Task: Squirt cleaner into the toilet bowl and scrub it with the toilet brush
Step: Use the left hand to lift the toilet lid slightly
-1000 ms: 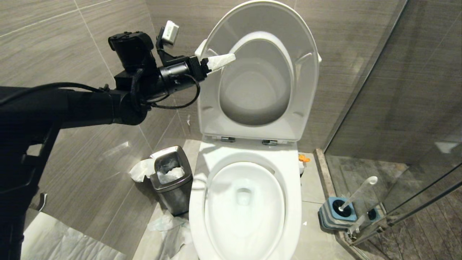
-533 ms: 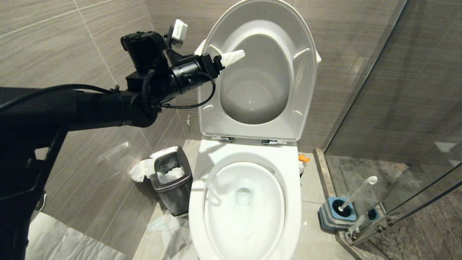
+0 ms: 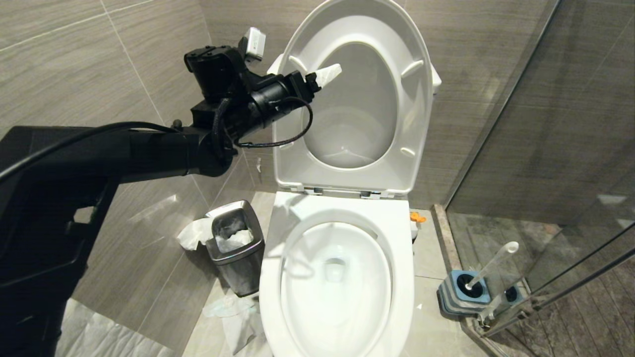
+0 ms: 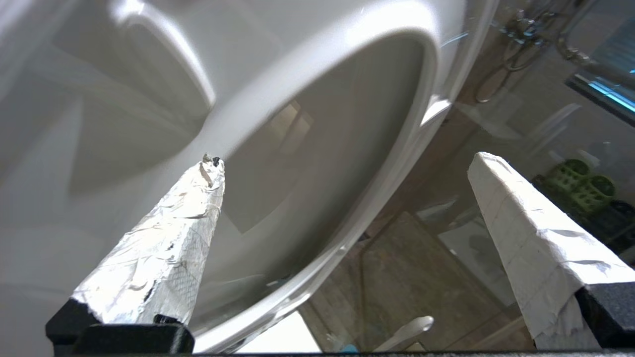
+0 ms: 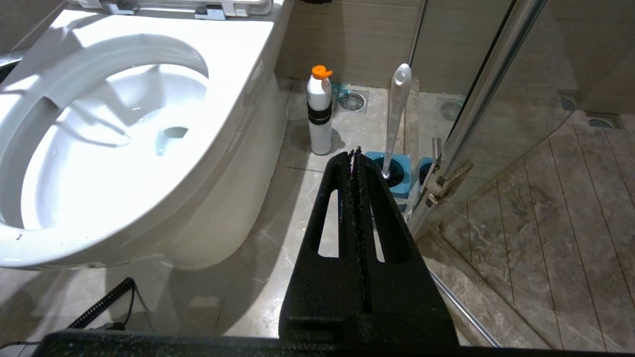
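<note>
White porcelain fills the foreground: the toilet bowl stands open and clean of any blue tint, so by the look of it no cleaner has gone in yet. Just right of the bowl, low and out of the head camera's sight, the right hand hangs shut and empty above the floor tiles. Beyond it, against the bowl's right flank, stands a white bottle with an orange cap, and a little further right the toilet brush leans in its blue-topped holder, untouched. Left of the bowl sits a steel waste bin. Behind and above the bowl, the seat and lid have tipped further back over the last second and now stand raised, with the left hand, wide open and holding nothing, following them, its paper-wrapped fingers close to the seat. That clears the bowl; the brush lies well apart from this hand, down on the far side.
</note>
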Available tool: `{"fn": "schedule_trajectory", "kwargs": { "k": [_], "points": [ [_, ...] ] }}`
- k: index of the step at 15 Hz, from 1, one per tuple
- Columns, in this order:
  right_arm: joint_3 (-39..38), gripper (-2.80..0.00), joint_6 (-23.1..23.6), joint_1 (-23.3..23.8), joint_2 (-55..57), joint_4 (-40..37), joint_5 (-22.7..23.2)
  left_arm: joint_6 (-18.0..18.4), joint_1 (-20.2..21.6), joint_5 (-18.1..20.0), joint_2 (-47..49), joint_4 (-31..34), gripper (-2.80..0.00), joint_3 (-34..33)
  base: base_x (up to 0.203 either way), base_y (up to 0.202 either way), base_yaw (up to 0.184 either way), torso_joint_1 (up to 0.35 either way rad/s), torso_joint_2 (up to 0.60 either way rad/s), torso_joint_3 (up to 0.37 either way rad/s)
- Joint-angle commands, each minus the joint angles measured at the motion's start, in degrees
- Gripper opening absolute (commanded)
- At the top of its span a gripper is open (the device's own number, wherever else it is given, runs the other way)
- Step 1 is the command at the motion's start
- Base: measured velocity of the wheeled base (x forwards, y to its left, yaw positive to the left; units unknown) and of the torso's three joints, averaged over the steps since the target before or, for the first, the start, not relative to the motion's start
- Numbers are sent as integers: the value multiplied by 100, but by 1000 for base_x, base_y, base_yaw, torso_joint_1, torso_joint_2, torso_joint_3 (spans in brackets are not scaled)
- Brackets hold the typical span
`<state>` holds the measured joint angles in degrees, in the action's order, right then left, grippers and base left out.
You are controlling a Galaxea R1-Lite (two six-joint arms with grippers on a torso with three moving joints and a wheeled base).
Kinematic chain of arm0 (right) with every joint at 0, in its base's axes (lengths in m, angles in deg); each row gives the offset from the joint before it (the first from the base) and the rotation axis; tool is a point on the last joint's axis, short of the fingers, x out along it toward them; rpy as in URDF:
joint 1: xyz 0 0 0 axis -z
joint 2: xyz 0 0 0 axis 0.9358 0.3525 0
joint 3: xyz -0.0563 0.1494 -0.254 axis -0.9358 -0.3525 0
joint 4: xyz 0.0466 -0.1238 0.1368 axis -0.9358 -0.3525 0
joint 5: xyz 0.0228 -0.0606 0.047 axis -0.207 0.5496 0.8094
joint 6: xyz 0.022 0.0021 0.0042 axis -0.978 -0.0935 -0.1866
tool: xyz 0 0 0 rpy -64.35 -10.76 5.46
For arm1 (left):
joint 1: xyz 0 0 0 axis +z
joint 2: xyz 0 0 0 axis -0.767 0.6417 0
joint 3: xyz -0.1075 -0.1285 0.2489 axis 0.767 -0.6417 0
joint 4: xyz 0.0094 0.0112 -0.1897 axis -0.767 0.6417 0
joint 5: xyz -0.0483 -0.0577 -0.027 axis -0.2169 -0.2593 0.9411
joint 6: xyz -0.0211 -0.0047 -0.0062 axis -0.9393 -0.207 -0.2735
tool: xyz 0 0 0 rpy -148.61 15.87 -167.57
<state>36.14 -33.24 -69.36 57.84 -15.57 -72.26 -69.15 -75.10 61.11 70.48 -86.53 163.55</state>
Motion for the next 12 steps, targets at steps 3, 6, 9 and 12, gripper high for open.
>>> {"fn": "schedule_trajectory", "kwargs": {
  "k": [3, 6, 9, 12],
  "points": [
    [0, -280, -1, 0, 0, -1, 0, 56, 31, -68, 324, -53, 0, 48, 0, 0, 0, 0, 0, 0],
    [0, -280, -1, 0, 0, -1, 0, 123, 32, -130, 504, -324, 0, 89, 0, 0, 0, 0, 0, 0],
    [0, -280, -1, 0, 0, -1, 0, 132, 32, -139, 583, -342, 0, 89, 0, 0, 0, 0, 0, 0],
    [0, -280, -1, 0, -1, -1, 0, 132, 51, -139, 609, -350, 0, 97, 0, 0, 0, 0, 0, 0]
  ]
}}
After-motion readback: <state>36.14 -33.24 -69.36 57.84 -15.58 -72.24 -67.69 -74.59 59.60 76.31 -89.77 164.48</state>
